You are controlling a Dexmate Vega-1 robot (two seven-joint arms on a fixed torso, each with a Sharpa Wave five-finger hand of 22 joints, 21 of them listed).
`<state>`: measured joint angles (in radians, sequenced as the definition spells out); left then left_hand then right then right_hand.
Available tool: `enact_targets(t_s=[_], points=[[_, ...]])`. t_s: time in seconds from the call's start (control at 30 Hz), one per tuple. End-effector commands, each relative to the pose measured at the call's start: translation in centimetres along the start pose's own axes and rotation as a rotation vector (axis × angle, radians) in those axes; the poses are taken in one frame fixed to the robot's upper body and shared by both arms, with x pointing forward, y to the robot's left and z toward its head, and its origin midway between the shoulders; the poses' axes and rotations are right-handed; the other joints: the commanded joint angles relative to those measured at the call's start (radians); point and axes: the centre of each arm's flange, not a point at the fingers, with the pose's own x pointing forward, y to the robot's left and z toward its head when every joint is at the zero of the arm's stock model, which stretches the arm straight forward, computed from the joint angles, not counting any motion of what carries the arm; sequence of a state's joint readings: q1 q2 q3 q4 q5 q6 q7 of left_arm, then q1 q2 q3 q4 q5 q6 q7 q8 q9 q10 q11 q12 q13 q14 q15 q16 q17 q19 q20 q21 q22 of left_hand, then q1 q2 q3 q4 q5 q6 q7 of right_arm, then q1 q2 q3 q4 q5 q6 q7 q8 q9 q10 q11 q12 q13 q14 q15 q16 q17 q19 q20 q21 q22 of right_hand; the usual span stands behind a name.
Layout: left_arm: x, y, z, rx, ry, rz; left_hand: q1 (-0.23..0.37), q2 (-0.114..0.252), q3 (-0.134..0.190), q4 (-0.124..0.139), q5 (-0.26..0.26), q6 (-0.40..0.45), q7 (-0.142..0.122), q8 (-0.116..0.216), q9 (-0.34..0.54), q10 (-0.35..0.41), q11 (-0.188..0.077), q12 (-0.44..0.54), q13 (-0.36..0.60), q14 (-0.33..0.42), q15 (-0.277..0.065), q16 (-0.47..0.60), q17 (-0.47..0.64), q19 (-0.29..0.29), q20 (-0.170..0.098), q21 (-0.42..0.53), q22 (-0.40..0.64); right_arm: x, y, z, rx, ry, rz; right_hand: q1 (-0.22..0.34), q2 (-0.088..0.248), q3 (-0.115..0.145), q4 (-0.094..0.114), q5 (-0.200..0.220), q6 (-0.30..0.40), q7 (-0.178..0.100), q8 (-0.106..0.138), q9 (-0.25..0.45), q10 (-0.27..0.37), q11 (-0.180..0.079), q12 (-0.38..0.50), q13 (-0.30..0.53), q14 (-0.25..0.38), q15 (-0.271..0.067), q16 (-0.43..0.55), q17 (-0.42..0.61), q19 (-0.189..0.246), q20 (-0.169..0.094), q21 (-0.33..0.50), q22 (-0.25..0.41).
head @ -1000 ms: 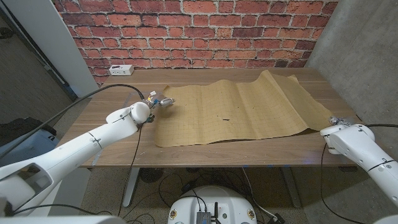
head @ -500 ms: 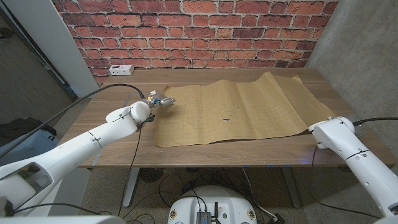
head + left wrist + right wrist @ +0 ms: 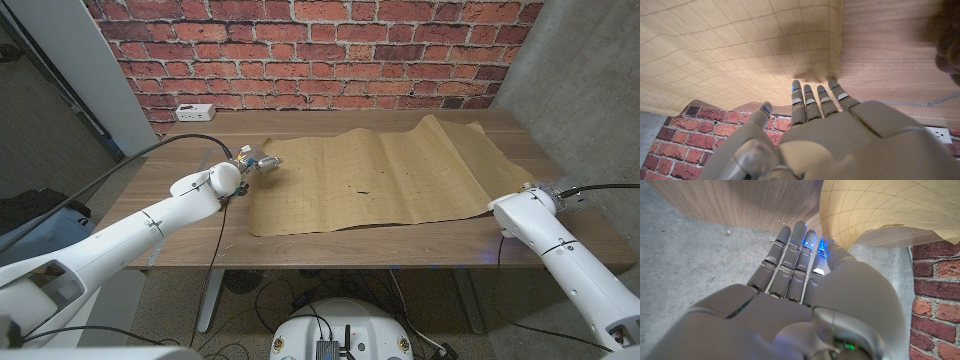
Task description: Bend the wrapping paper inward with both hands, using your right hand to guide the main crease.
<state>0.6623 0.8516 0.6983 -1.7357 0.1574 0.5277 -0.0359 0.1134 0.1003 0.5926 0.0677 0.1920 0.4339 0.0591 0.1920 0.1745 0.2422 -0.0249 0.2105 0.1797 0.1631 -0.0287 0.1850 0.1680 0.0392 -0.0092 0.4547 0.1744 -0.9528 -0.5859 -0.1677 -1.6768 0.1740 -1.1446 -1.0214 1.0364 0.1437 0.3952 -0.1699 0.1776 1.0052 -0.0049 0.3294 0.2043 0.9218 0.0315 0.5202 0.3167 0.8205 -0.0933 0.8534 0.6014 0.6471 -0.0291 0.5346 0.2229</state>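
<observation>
A sheet of brown wrapping paper point(image 3: 380, 180) with a fine grid lies spread and slightly wavy across the wooden table point(image 3: 330, 245). My left hand point(image 3: 258, 161) is at the paper's far left corner. In the left wrist view its fingers point(image 3: 812, 97) reach out straight, tips at the edge of the paper point(image 3: 740, 50), holding nothing. My right hand point(image 3: 548, 188) is at the paper's right edge, largely hidden behind its wrist. In the right wrist view the right hand point(image 3: 800, 255) has straight fingers side by side, just beside the raised corner of the paper point(image 3: 880, 205).
A white power strip point(image 3: 192, 112) lies at the table's back left, by the brick wall. A grey concrete wall point(image 3: 580, 80) stands close on the right. A black cable point(image 3: 150, 155) runs over my left arm.
My right hand has risen slightly at the paper's right edge. The left hand and the paper have stayed put.
</observation>
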Motion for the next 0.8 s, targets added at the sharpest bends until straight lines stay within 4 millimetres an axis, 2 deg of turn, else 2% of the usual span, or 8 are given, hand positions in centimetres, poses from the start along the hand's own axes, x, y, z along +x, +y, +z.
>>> enact_targets(t_s=[0.03, 0.13, 0.23, 0.3, 0.33, 0.4, 0.5, 0.8], points=[[0.1, -0.3, -0.1, -0.009, 0.002, -0.004, -0.009, 0.004, 0.001, 0.004, 0.003, -0.003, -0.003, -0.002, 0.005, 0.002, -0.002, -0.001, 0.004, 0.001, -0.002, -0.002, 0.002, 0.010, 0.000, -0.003, 0.002, -0.6, 0.0, 0.9, -0.013, -0.068, -0.089, 0.047, 0.009, -0.017, 0.002, 0.005, 0.050, 0.017, 0.020, 0.020, 0.059, 0.007, 0.048, 0.030, 0.028, -0.105, 0.058, 0.071, 0.012, -0.007, 0.032, 0.010], [0.2, -0.2, -0.1, -0.008, -0.002, -0.003, -0.009, 0.004, 0.001, 0.004, 0.003, -0.004, -0.002, -0.003, 0.005, 0.001, -0.002, -0.002, 0.004, 0.001, -0.002, -0.002, 0.002, 0.010, -0.001, -0.004, 0.002, -0.9, -0.2, 1.1, 0.003, -0.099, -0.116, 0.078, 0.010, -0.027, 0.000, 0.005, 0.055, 0.036, 0.026, 0.038, 0.088, 0.034, 0.081, 0.054, 0.056, -0.089, 0.104, 0.124, 0.031, 0.007, 0.060, 0.017], [0.3, -0.2, -0.1, -0.011, -0.005, -0.001, -0.009, 0.004, 0.001, 0.004, 0.003, -0.004, -0.002, -0.003, 0.005, 0.000, -0.002, -0.003, 0.004, 0.001, -0.002, -0.002, 0.002, 0.011, -0.001, -0.005, 0.002, -1.1, -0.4, 1.4, 0.015, -0.116, -0.131, 0.113, 0.015, -0.031, 0.000, 0.007, 0.057, 0.060, 0.033, 0.061, 0.114, 0.026, 0.119, 0.085, 0.081, -0.084, 0.146, 0.181, 0.061, 0.017, 0.098, 0.023], [0.3, -0.2, -0.1, -0.011, -0.006, -0.002, -0.010, 0.004, 0.001, 0.004, 0.003, -0.007, -0.003, -0.004, 0.005, 0.000, -0.002, -0.003, 0.004, 0.001, -0.002, -0.003, 0.002, 0.011, 0.000, -0.005, 0.002, -1.2, -0.5, 1.4, 0.036, -0.131, -0.134, 0.141, 0.021, -0.026, 0.001, 0.009, 0.057, 0.070, 0.040, 0.082, 0.131, 0.013, 0.153, 0.116, 0.113, -0.099, 0.168, 0.219, 0.094, 0.018, 0.132, 0.026], [0.3, -0.2, -0.2, -0.011, -0.006, -0.003, -0.010, 0.004, 0.001, 0.005, 0.003, -0.007, -0.003, -0.004, 0.005, 0.001, -0.002, -0.003, 0.004, 0.001, -0.002, -0.003, 0.002, 0.012, -0.001, -0.006, 0.002, -1.2, -0.5, 1.5, 0.041, -0.140, -0.143, 0.155, 0.021, -0.022, 0.000, 0.009, 0.056, 0.080, 0.043, 0.092, 0.151, 0.019, 0.176, 0.134, 0.135, -0.100, 0.175, 0.233, 0.119, 0.013, 0.152, 0.027], [0.4, -0.2, -0.2, -0.012, -0.005, -0.003, -0.010, 0.003, 0.001, 0.005, 0.003, -0.007, -0.004, -0.004, 0.005, 0.001, -0.003, -0.003, 0.004, 0.001, -0.002, -0.003, 0.002, 0.012, -0.001, -0.006, 0.002, -1.5, -0.7, 1.5, 0.059, -0.160, -0.140, 0.180, 0.015, -0.015, -0.007, 0.007, 0.065, 0.093, 0.050, 0.104, 0.168, 0.017, 0.200, 0.156, 0.168, -0.102, 0.185, 0.250, 0.140, -0.003, 0.174, 0.027], [0.4, -0.1, -0.3, -0.011, -0.005, -0.004, -0.011, 0.003, 0.001, 0.005, 0.003, -0.005, -0.003, -0.004, 0.005, 0.001, -0.002, -0.003, 0.004, 0.000, -0.002, -0.003, 0.002, 0.011, -0.001, -0.008, 0.002, -1.9, -1.0, 1.6, 0.071, -0.185, -0.148, 0.195, 0.005, -0.009, -0.009, 0.004, 0.073, 0.106, 0.054, 0.112, 0.187, 0.020, 0.220, 0.174, 0.185, -0.098, 0.180, 0.253, 0.147, -0.006, 0.187, 0.026], [0.7, 0.0, -0.4, -0.008, -0.011, -0.009, -0.012, 0.002, 0.000, 0.005, 0.003, -0.007, -0.003, -0.005, 0.005, 0.001, -0.001, -0.005, 0.004, 0.000, -0.001, -0.003, 0.002, 0.012, -0.001, -0.010, 0.002, -3.9, -2.0, 2.8, 0.133, -0.303, -0.193, 0.193, -0.033, -0.008, -0.002, 0.011, 0.105, 0.106, 0.071, 0.131, 0.216, 0.021, 0.255, 0.211, 0.211, -0.081, 0.178, 0.279, 0.153, 0.005, 0.211, 0.021]])
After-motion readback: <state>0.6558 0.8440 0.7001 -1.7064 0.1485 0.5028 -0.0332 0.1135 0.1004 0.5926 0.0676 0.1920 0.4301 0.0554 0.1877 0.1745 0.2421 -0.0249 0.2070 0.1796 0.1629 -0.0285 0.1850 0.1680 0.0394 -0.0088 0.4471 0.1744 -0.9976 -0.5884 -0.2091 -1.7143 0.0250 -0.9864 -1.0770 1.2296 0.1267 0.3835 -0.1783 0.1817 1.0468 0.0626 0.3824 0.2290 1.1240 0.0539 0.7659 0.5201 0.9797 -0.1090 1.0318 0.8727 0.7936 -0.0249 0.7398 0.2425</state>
